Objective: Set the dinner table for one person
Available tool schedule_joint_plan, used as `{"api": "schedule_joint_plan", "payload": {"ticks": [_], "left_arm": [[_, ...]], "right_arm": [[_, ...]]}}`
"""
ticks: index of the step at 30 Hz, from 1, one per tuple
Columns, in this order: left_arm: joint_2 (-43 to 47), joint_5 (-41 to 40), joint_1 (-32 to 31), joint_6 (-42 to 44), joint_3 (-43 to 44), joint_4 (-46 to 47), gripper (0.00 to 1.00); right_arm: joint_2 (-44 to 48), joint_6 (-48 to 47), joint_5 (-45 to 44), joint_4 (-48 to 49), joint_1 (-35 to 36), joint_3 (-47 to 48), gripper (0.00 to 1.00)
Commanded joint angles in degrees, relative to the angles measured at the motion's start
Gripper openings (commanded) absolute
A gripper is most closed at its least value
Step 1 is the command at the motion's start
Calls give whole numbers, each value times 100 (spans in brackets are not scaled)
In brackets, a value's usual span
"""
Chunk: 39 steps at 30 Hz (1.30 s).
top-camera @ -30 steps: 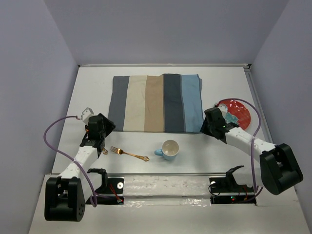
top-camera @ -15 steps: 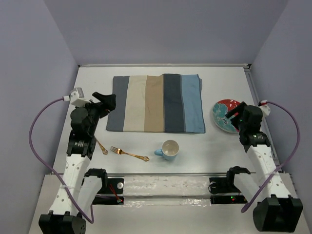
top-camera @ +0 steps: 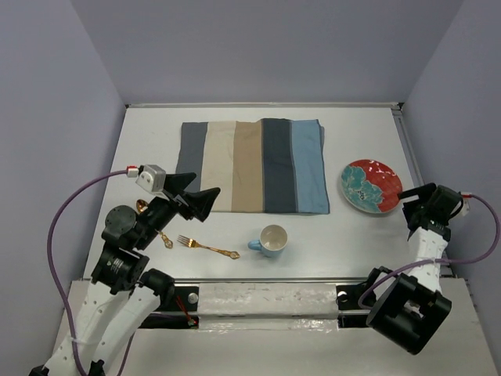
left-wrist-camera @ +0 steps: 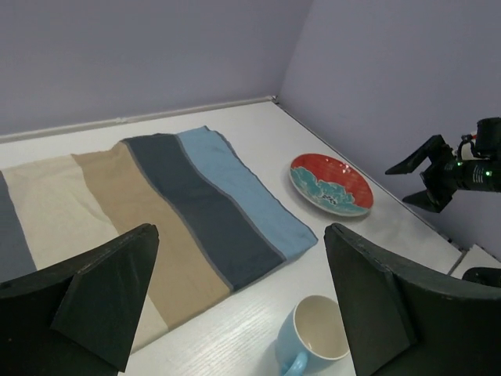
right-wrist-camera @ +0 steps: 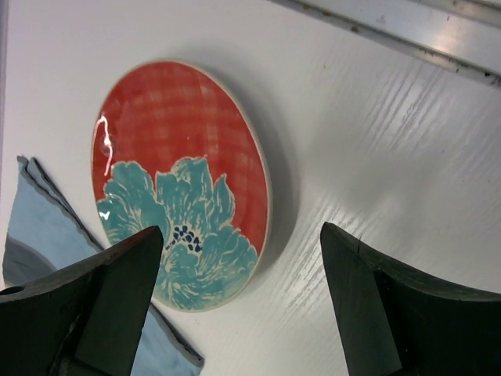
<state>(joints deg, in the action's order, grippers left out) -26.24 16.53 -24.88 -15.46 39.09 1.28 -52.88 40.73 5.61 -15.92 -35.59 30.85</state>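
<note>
The white dinner table (top-camera: 344,243) holds a striped cloth mat (top-camera: 250,164) at its middle. A red plate with a teal flower (top-camera: 370,186) lies flat to the right of the mat. A light blue mug (top-camera: 271,240) stands in front of the mat, with a gold fork (top-camera: 207,247) to its left. A gold spoon (top-camera: 163,237) lies partly hidden under my left arm. My left gripper (top-camera: 196,194) is open and empty, raised over the mat's near left corner. My right gripper (top-camera: 409,215) is open and empty, just right of the plate (right-wrist-camera: 180,180).
A metal rail (top-camera: 266,294) runs along the near edge between the arm bases. Walls close in the back and both sides. A raised strip (right-wrist-camera: 407,35) borders the table by the plate. The left wrist view shows the mug (left-wrist-camera: 317,341), the plate (left-wrist-camera: 330,182) and my right gripper (left-wrist-camera: 442,172).
My right gripper drew back from the mat's right edge, over the plate, to the plate's right side. My left arm rose and swung its gripper to point right. No object moved.
</note>
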Motion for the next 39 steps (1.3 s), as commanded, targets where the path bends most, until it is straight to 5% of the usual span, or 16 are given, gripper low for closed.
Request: {"api": "schedule_joint_plan", "payload": {"ticks": [1,14,22,26,29,34,39], "left_arm": [[303,-695,-236,579,-7,-119,99],[330,-748,-394,571,-42,-251,99],[190,-862,-368,571,-60,-233,99],[102,-959,-324,553,-60,-216,99],[23,-907,-228,553,-60,-198,99],[-4,-792,-113,544,-68,-172,99],[-22,-783,-69,544,-60,-172,99]], "right_arm": [[-99,5,467,554,-62,-385,87],[-1486,602,1609,2531,-167,-1037,86],[-2533,1130,2234,4166,-167,-1397,73],[-2999,1323,2366,4974,-167,-1555,62],[-3428,1498,2489,5588,-167,-1652,45],[-3607,1745,2612,6356,-167,-1942,0],[-2308,1851,2682,5988,-167,-1943,0]]}}
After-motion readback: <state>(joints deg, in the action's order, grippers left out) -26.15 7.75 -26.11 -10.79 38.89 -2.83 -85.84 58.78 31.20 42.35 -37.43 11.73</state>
